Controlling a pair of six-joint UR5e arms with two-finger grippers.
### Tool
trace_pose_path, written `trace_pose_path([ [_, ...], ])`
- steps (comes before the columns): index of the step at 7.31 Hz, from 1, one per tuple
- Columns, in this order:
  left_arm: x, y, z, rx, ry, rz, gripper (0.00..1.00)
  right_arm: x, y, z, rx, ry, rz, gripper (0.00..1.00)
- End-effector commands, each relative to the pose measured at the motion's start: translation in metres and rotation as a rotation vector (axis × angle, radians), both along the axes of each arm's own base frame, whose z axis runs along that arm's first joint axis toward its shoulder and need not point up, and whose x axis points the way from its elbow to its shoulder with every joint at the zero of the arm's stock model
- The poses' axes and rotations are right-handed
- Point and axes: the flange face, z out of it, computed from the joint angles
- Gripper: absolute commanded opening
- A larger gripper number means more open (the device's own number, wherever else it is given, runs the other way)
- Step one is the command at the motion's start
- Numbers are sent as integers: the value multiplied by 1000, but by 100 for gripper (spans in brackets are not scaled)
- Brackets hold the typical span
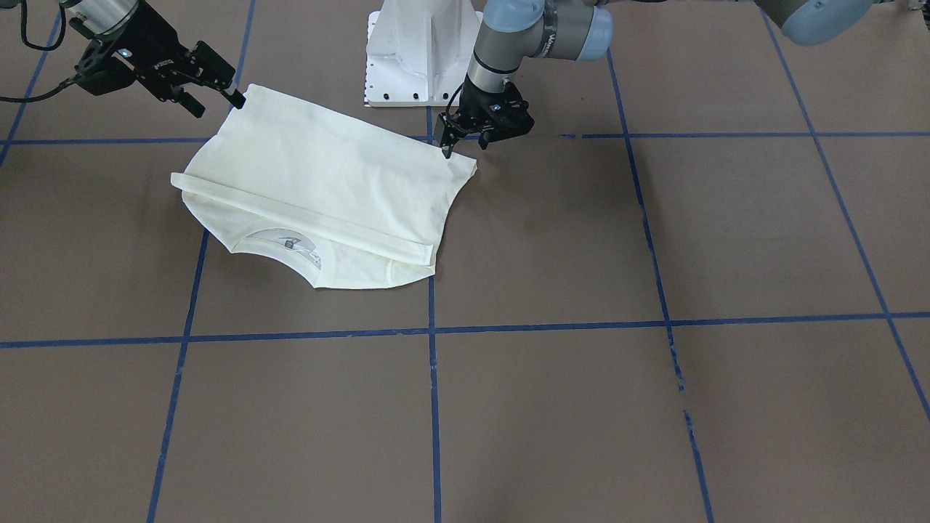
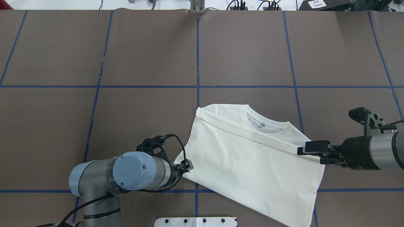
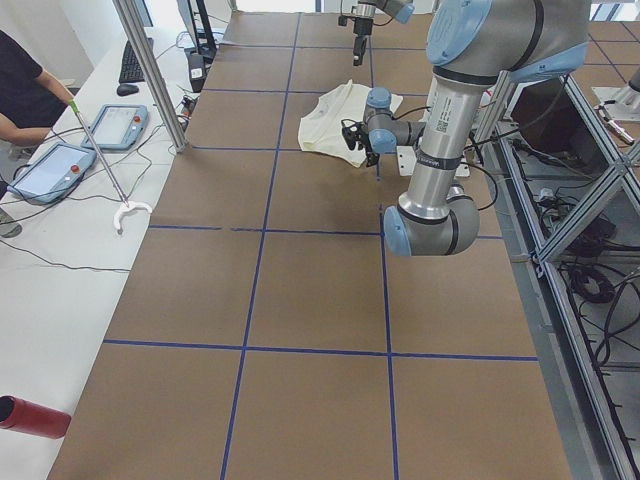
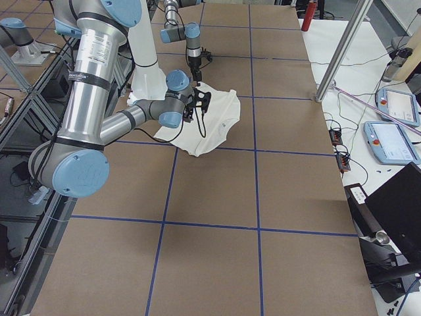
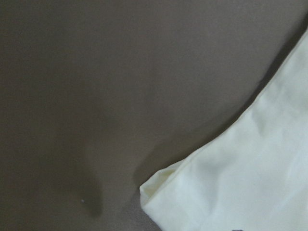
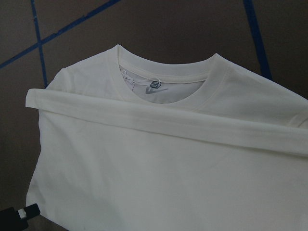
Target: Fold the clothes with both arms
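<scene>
From across the table, finds the right gripper (image 1: 218, 107) at upper left with fingers spread apart, not pinching, one tip hovering well above a rear corner of the shirt (image 1: 320, 181). Finds the left gripper (image 1: 465, 149) just below the white base (image 1: 418, 51), likewise spread, one tip at the shirt's other rear corner. Shows the shirt folded flat on the brown table (image 1: 654, 399), plain side up, collar toward the camera, long axis slanting from one gripper to the other. From overhead, places the shirt (image 2: 252, 164) right of centre near the robot's edge, collar pointing away from the robot, a folded band crossing just below it. Shows the right gripper (image 2: 311, 156) open at that band's end. Leaves the left gripper (image 2: 186, 165) mostly under its own wrist, beside the shirt's near-left corner. From either table end, shows the shirt (image 3: 335, 120) (image 4: 223, 115) between both arms; cannot tell finger spread there. From the left wrist, catches one shirt corner (image 5: 231, 192) on bare table. From the right wrist, looks down on collar and band, with one fingertip (image 6: 19, 214) at the cloth's lower-left edge.
</scene>
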Motion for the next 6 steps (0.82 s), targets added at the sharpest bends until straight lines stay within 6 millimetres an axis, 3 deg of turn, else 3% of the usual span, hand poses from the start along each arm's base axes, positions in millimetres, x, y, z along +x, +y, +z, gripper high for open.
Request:
trace_pose_path([
  [1,-6,-15,-1,-1,0,-26,75,0,-2,1,1,1,3,100],
  [5,3,-21,9,-7,-25,-33,61,-1,-2,3,-2,5,2,100],
  [6,3,-20,8,-7,-22,-31,41,-2,-3,4,-3,6,2,100],
])
